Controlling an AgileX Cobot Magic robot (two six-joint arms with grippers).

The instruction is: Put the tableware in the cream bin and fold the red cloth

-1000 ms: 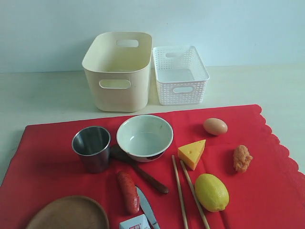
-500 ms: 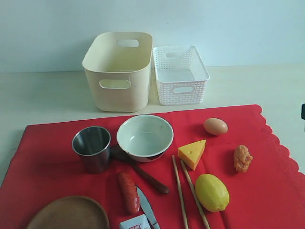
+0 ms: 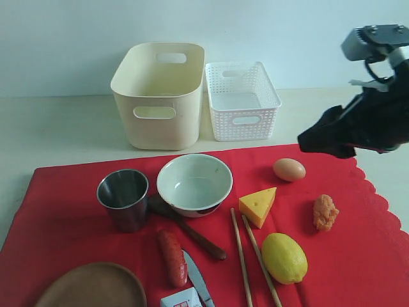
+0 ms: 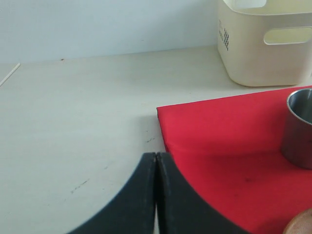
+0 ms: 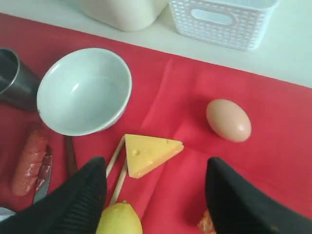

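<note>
Exterior view: the red cloth [image 3: 77, 217] lies spread in front of the cream bin [image 3: 153, 131] and bears the steel cup [image 3: 123, 198], pale bowl [image 3: 193, 183], wooden spoon [image 3: 195, 236], two chopsticks [image 3: 241, 256], knife [image 3: 197, 276] and brown plate [image 3: 92, 288]. The right gripper [image 3: 319, 139] hangs above the cloth's far right corner; in the right wrist view its jaws stand apart over the cheese [image 5: 148, 152], holding nothing. Left wrist view: the left gripper [image 4: 156, 165], jaws pressed together and empty, sits by the cloth's left edge, well away from the cup
</note>
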